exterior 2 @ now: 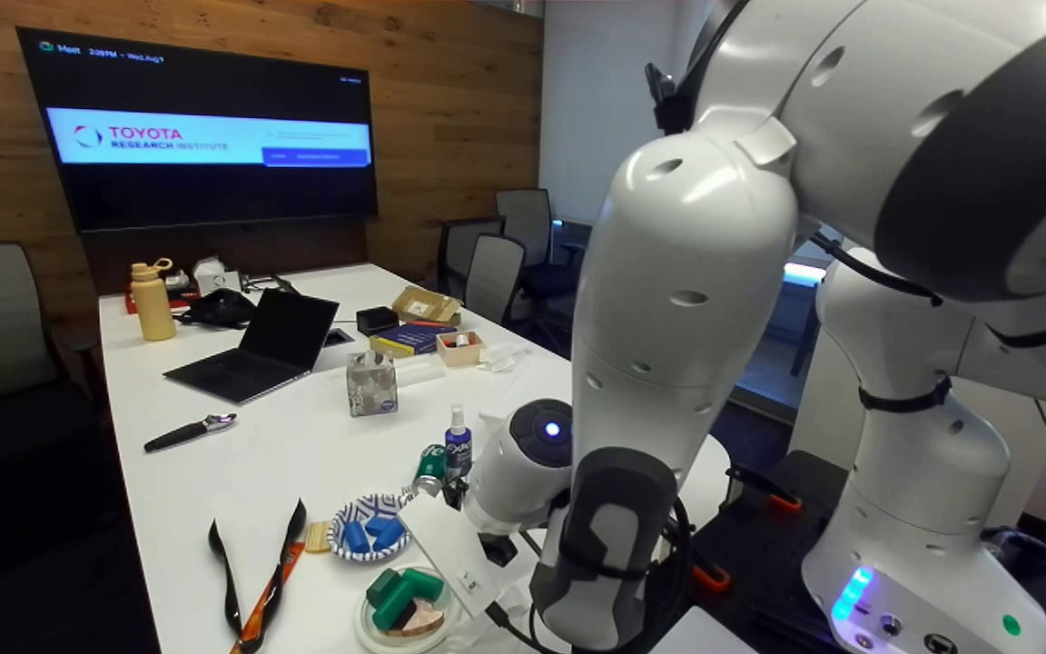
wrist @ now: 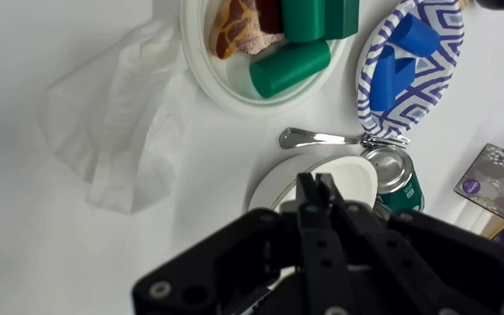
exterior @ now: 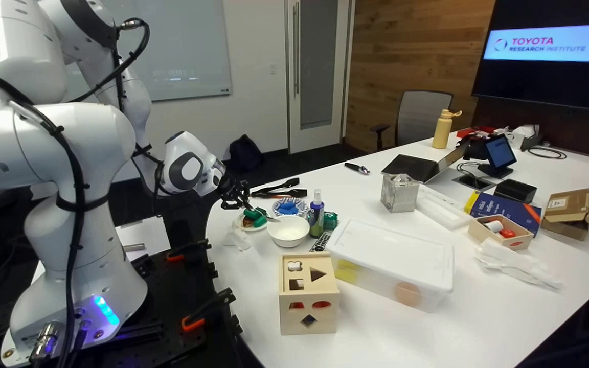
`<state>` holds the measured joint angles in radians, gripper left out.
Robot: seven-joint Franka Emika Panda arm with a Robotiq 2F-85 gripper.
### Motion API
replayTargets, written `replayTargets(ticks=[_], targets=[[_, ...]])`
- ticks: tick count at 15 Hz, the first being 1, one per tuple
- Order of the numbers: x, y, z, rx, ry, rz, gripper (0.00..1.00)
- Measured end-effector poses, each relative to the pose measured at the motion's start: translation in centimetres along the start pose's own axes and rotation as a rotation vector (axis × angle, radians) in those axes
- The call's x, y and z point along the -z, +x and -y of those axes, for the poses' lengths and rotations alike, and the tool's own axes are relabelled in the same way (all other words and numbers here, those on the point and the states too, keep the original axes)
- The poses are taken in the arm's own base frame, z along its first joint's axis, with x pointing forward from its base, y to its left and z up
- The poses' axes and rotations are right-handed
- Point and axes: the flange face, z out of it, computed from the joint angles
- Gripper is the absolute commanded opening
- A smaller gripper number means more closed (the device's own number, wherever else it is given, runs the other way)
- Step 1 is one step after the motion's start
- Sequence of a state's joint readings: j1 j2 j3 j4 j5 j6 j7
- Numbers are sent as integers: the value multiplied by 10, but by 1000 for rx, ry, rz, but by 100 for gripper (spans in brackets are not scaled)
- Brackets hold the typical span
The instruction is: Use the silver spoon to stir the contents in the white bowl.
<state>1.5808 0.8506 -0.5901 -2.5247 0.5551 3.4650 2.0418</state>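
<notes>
A deeper round white bowl (exterior: 288, 234) stands on the table; it also shows behind my fingers in the wrist view (wrist: 351, 174). The part of its inside that shows is bare. Beside it a shallow round white bowl (wrist: 252, 108) holds the contents (wrist: 290, 68): green blocks, a dark red piece and a toy pizza slice. My gripper (exterior: 248, 204), in the wrist view (wrist: 315, 176), is nearly closed on a silver spoon (exterior: 273, 219). The spoon's tip reaches the deeper bowl's near-side rim; inside or above, I cannot tell. My fingers hide most of the spoon in the wrist view.
A silver fork (wrist: 322, 139) lies between the bowls. A green can (wrist: 403, 192) and a spray bottle (exterior: 316, 214) stand close by. A patterned bowl (wrist: 429, 94) holds blue blocks. A wooden shape-sorter cube (exterior: 308, 301), a plastic container (exterior: 391, 255) and black tongs (exterior 2: 280, 581) are around.
</notes>
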Motion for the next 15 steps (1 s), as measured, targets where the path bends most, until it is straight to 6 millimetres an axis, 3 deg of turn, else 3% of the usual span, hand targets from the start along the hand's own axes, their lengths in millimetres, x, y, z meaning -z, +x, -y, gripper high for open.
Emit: replayTargets(ticks=[3,9,12,15], targets=[[16,-13,10,-19,26,43,1],[61,-37,63,-67,42,215,1],[75,-32,84,-107,10,293,1],[71,-7,89,-88,-33,315,4]])
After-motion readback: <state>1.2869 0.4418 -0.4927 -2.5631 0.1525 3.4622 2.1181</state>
